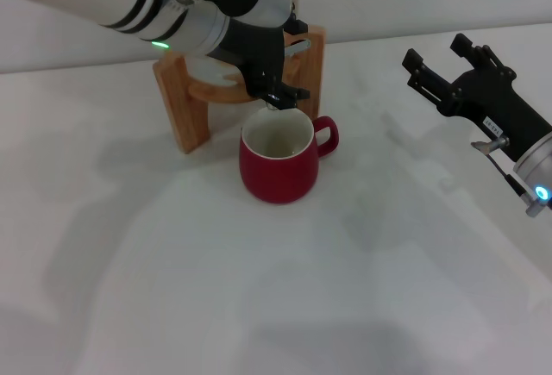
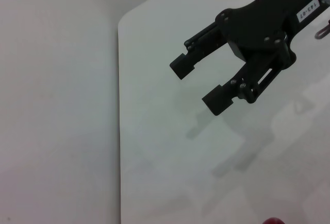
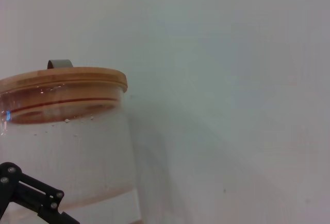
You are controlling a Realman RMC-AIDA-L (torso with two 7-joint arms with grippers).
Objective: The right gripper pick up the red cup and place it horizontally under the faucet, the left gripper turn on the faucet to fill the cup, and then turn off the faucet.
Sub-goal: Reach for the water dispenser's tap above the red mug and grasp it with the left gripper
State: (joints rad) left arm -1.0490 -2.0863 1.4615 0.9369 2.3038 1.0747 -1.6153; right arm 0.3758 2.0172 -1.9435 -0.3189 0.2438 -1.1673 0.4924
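The red cup (image 1: 278, 166) stands upright on the white table, handle toward the right, its white inside showing. The chrome faucet (image 1: 279, 97) hangs just above the cup's rim, mounted on the wooden stand (image 1: 183, 108). My left gripper (image 1: 266, 80), on the arm with the green light, sits right at the faucet and hides most of it. My right gripper (image 1: 436, 51) hovers open and empty at the right, well clear of the cup. It also shows open in the left wrist view, right gripper (image 2: 197, 86), where a sliver of the red cup (image 2: 273, 220) appears too.
The glass dispenser jar (image 3: 67, 152) with its wooden lid (image 3: 62, 79) fills the left part of the right wrist view. The table's edge (image 2: 119, 121) runs close to a pale wall. Bare white tabletop (image 1: 259, 289) lies in front of the cup.
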